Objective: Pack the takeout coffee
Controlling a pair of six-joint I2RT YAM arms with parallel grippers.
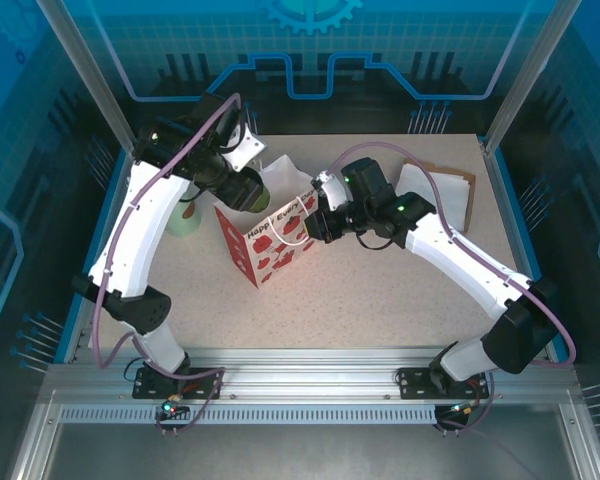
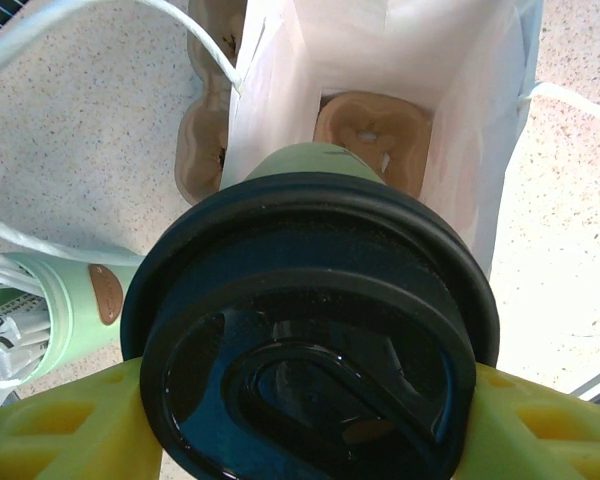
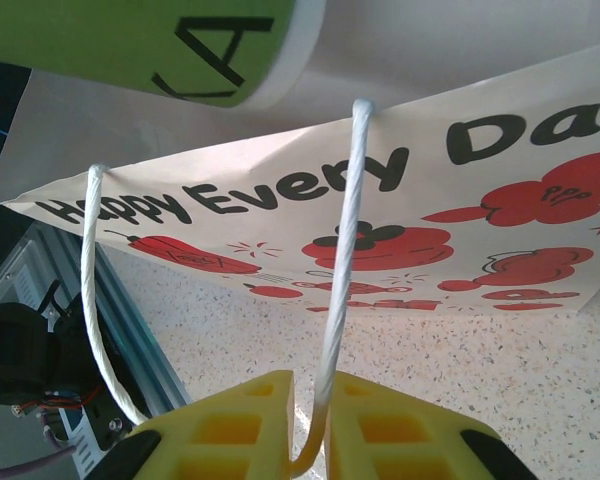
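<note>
Yellow fingers of your right gripper are pressed together, pinching the white cord handle of the white paper bag with red print. Your left gripper clamps the takeout coffee, a green paper cup with a round black plastic lid, just above the bag's open mouth. A brown moulded cardboard cup carrier sits on the bag's floor.

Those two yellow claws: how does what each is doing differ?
The left gripper spans the wide, black-lidded takeout coffee, jaws far apart. The right gripper pinches the thin white handle of the paper bag, jaws nearly together. The left gripper hangs over the bag's open mouth, while the right gripper sits outside its printed face. Both are yellow-tipped and hold something.
</note>
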